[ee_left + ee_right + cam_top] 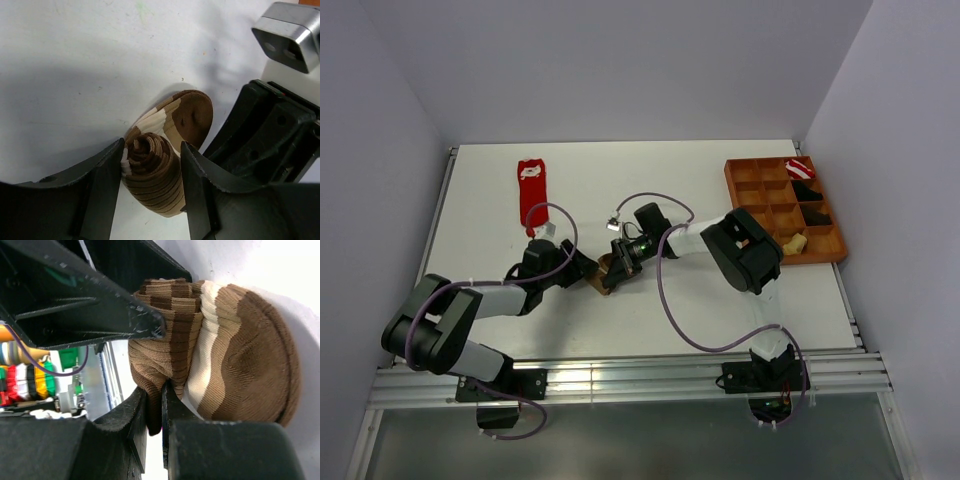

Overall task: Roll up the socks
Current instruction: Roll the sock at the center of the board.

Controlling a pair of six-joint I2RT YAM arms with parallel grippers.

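The brown-and-tan striped sock (604,272) lies at the table's middle, partly rolled. In the left wrist view the tight roll (152,167) sits between my left gripper's jaws (150,187), which are part open around it. Its brown toe (192,115) lies flat beyond. My right gripper (154,407) pinches a fold of the same sock (165,335) from the opposite side, and the cream band and toe (250,365) spread out beside it. The two grippers (582,268) (620,258) meet over the sock. The red sock (532,190) lies flat at the far left. A small yellowish sock (792,243) lies in the tray.
An orange compartment tray (745,168) stands at the far right. It holds a red-and-white striped bundle (800,168) and black bundles (810,195). White walls close in the table on three sides. A purple cable (665,290) loops across the table's near part.
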